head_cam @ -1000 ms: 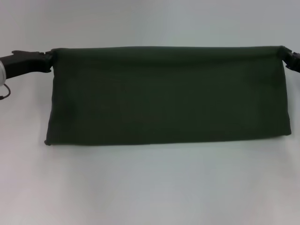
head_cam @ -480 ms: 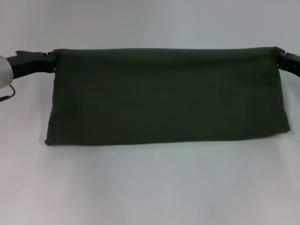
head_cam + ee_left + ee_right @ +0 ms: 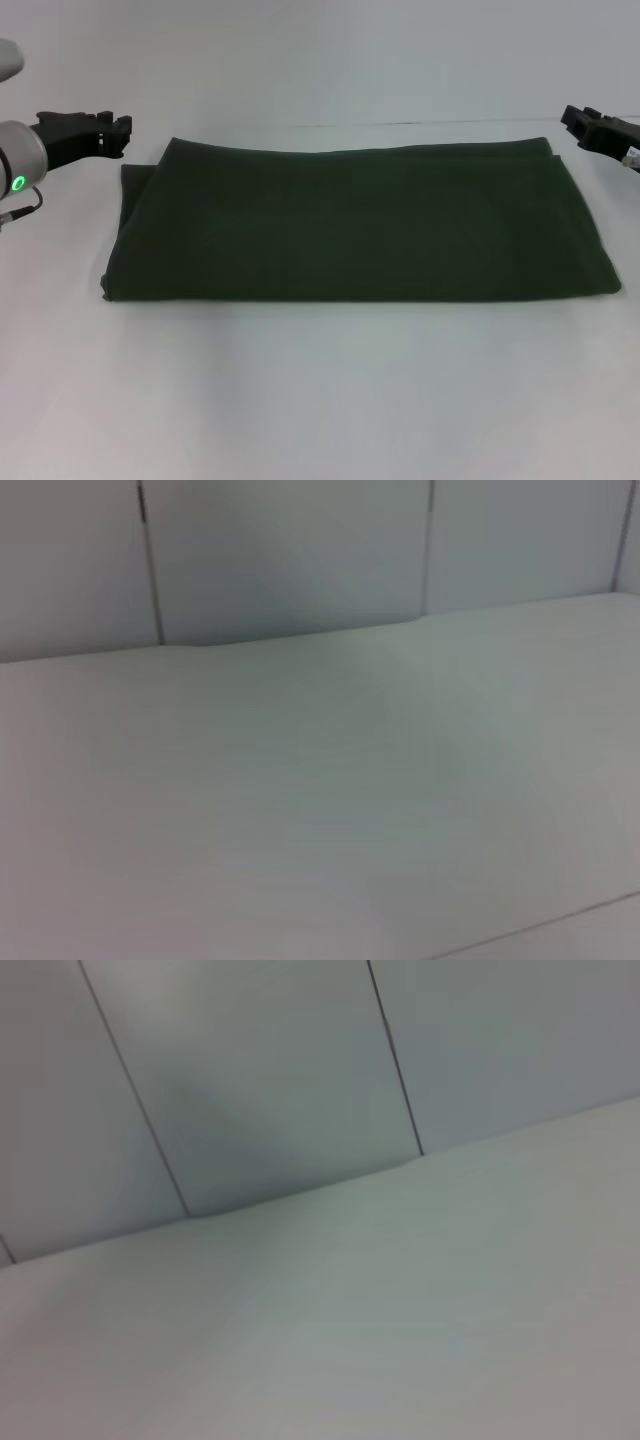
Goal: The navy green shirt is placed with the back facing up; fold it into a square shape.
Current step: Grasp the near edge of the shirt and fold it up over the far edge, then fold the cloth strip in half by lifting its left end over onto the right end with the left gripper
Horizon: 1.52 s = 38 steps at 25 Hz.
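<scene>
The white table (image 3: 320, 400) lies bare all around the folded navy green shirt (image 3: 355, 225) (the only obstacle), with a gap between each far corner and the left gripper (image 3: 122, 135) and right gripper (image 3: 568, 118).

The left gripper (image 3: 122, 135) and right gripper (image 3: 568, 118), which earlier pinched the far corners of the navy green shirt (image 3: 355, 225) and held its far edge raised and taut, have released the fabric and now stand apart from it, just beyond the shirt's far left and far right corners. The far edge of the shirt has dropped onto the table (image 3: 320, 400), so the fabric now lies flat as a folded band with a looser, slightly uneven far edge and a layer protruding at its far left corner.
</scene>
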Each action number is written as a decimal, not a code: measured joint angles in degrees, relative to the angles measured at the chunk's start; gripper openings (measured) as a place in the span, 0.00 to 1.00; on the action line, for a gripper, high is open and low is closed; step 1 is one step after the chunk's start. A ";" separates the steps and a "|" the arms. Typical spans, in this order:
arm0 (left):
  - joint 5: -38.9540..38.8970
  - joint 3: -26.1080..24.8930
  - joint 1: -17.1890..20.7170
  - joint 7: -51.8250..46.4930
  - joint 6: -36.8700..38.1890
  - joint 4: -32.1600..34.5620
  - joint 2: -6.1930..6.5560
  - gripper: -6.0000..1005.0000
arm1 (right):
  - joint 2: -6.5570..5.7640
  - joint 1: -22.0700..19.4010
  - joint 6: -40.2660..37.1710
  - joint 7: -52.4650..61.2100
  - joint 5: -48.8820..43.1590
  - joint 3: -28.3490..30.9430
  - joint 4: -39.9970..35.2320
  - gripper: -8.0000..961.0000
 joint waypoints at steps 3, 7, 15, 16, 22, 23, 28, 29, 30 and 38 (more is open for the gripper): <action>-0.22 -0.02 -0.01 -0.24 -2.98 0.24 -0.82 0.21 | 0.15 1.06 2.21 -0.71 0.00 -0.11 -0.01 0.11; -2.64 -0.26 0.75 -0.37 -3.56 0.67 -1.19 0.36 | -0.05 1.78 2.86 -1.04 0.00 -0.23 -0.06 0.39; -7.14 -0.03 4.82 -3.02 5.60 6.18 -1.57 0.54 | -1.59 0.92 -0.34 4.20 -0.11 -3.86 -0.53 0.71; -7.35 -0.15 5.59 -3.73 7.86 7.01 -1.60 0.56 | -1.80 0.63 -1.10 5.30 -0.17 -4.72 -0.58 0.74; -7.99 -0.46 10.19 -7.56 22.93 12.79 -2.59 0.66 | -2.91 -2.47 -8.86 12.52 -0.38 -10.78 -2.14 0.73; -8.38 -0.47 11.02 -8.07 25.24 13.86 -2.80 0.68 | -2.97 -3.17 -10.56 13.49 -0.38 -11.35 -2.87 0.73; -11.20 -1.76 15.23 -13.57 38.40 17.59 -3.20 0.69 | -3.58 -7.44 -21.48 18.57 -0.41 -12.42 -7.25 0.73; -11.32 -2.84 15.78 -14.72 40.15 17.78 -3.20 0.69 | -3.94 -8.14 -23.30 19.70 -0.44 -12.81 -7.73 0.73; -11.37 -3.91 16.18 -15.59 41.29 17.88 -3.19 0.69 | -4.46 -8.88 -24.85 20.88 -0.47 -13.30 -8.08 0.73; -10.47 -8.59 18.70 -17.96 41.82 15.72 -3.20 0.69 | -8.17 -10.92 -30.68 30.56 -0.57 -18.99 -8.31 0.73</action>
